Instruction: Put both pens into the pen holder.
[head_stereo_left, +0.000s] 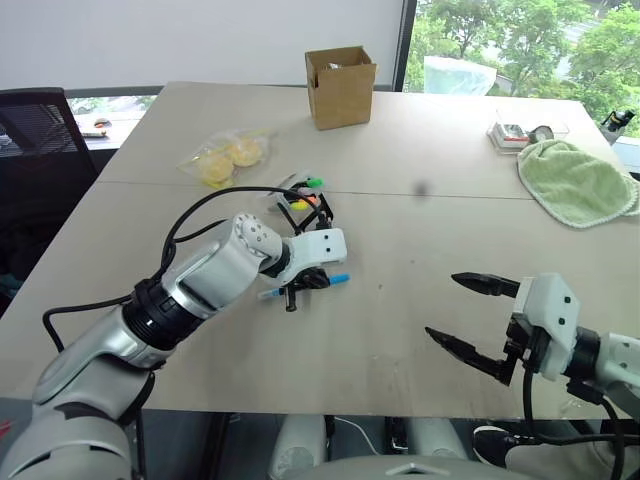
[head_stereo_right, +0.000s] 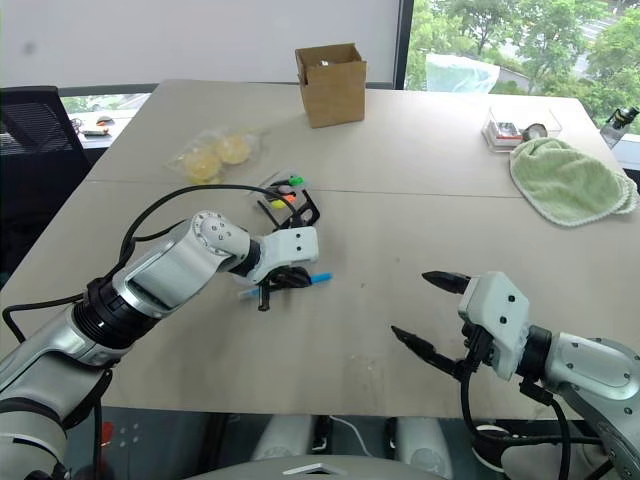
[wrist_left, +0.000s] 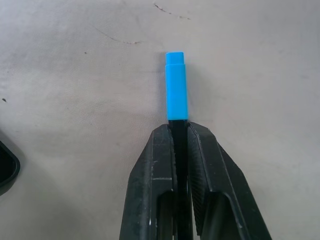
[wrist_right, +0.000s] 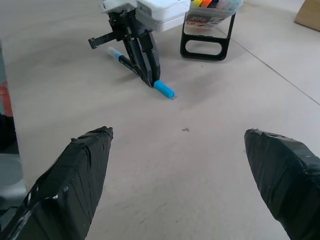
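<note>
Your left end effector (head_stereo_left: 292, 296) has clenched the blue-ended pen (wrist_left: 176, 92) on the worktop (head_stereo_left: 420, 300); the pen holder (wrist_right: 207, 30) just beyond awaits it, the second pen possibly hidden. Right end effector (head_stereo_left: 467, 318) gapes empty.

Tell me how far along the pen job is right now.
No long pen can be seen standing in the pen holder yet; bright marker tips show there. In hand: the left gripper is shut on the blue-ended pen, which lies on the table. Left: lift it into the holder, then the second pen. The right gripper hangs open.
</note>
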